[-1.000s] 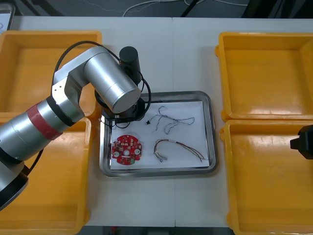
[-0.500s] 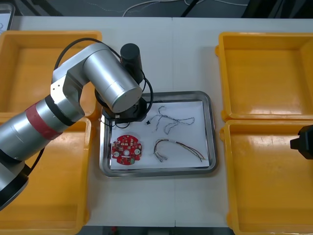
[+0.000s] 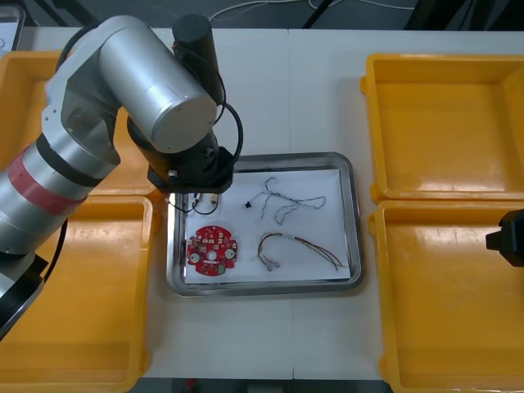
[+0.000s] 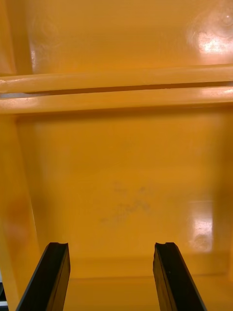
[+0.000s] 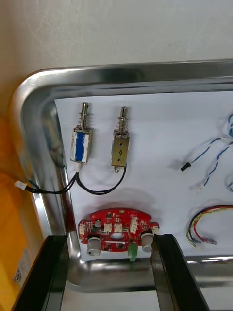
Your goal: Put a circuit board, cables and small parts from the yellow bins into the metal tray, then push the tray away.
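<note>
My left hand [image 5: 108, 239] hung above the left end of the metal tray [image 5: 145, 73], fingers spread wide and holding nothing. Nearest it lay the round red circuit board [image 5: 116, 232], flat on the tray's white floor close to the near rim. Just beyond the board lay two small metal parts [image 5: 81, 143], side by side and joined by a black cable [image 5: 99, 187]. One end of that cable trailed over the tray's left wall. Farther right, a red and yellow cable [image 3: 299, 243] and a blue and white cable [image 3: 282, 205] lay loose.

With board, cables and parts all inside, I judged the tray itself to be the thing to handle next. It looked stiff and smooth, and likely to slide readily on the counter [image 3: 311, 90]. I thought it best pushed low on the near rim, near the middle so it would not swivel. The contents were light and unfixed, so a sharp shove might send them skating.

The yellow bins [image 3: 82, 327] stood close on both sides, and the trailing cable end could catch on the left one. Beyond the far rim the counter lay bare. Well off to the right, my right hand [image 4: 110, 245] waited over a yellow bin, open and empty.
</note>
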`<move>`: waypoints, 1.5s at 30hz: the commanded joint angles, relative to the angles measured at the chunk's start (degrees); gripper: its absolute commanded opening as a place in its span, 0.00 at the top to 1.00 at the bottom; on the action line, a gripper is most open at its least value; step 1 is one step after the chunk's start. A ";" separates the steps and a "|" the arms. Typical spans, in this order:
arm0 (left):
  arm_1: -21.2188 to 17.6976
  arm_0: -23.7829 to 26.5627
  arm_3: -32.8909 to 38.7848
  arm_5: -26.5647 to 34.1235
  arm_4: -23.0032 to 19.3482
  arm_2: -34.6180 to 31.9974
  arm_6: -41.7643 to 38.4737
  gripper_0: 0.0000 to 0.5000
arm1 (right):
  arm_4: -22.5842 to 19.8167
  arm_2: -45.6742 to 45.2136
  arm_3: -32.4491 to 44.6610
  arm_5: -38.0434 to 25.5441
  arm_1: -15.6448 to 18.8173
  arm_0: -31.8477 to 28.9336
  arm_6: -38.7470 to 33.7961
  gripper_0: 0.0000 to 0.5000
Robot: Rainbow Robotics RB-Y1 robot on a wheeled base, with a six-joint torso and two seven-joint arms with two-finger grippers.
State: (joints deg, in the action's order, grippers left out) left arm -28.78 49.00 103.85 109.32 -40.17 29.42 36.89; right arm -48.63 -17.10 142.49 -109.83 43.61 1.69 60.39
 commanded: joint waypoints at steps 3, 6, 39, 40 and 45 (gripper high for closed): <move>-6.55 3.21 6.98 0.68 -2.72 -4.55 4.77 0.00 | 0.46 0.48 1.65 -0.17 2.18 -0.99 1.14 0.00; -8.48 2.85 8.12 0.68 -3.25 -4.81 5.21 0.00 | 0.46 0.48 1.65 -0.17 2.18 -0.99 1.14 0.00; -28.61 -25.18 17.62 0.68 -12.65 -33.55 18.22 0.00 | 3.01 21.40 6.48 -0.17 2.62 9.21 2.72 0.00; -28.61 -25.36 17.35 0.68 -12.74 -33.90 18.39 0.00 | 3.01 22.37 6.39 -0.17 2.62 9.65 2.81 0.00; -28.61 -27.47 14.63 -3.23 -13.44 -35.57 19.97 0.00 | 3.28 29.31 5.43 -0.17 2.62 12.55 3.86 0.00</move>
State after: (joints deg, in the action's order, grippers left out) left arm -55.00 23.53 119.61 108.90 -52.87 -3.72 54.48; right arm -45.92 8.34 147.31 -109.84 44.32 11.47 61.05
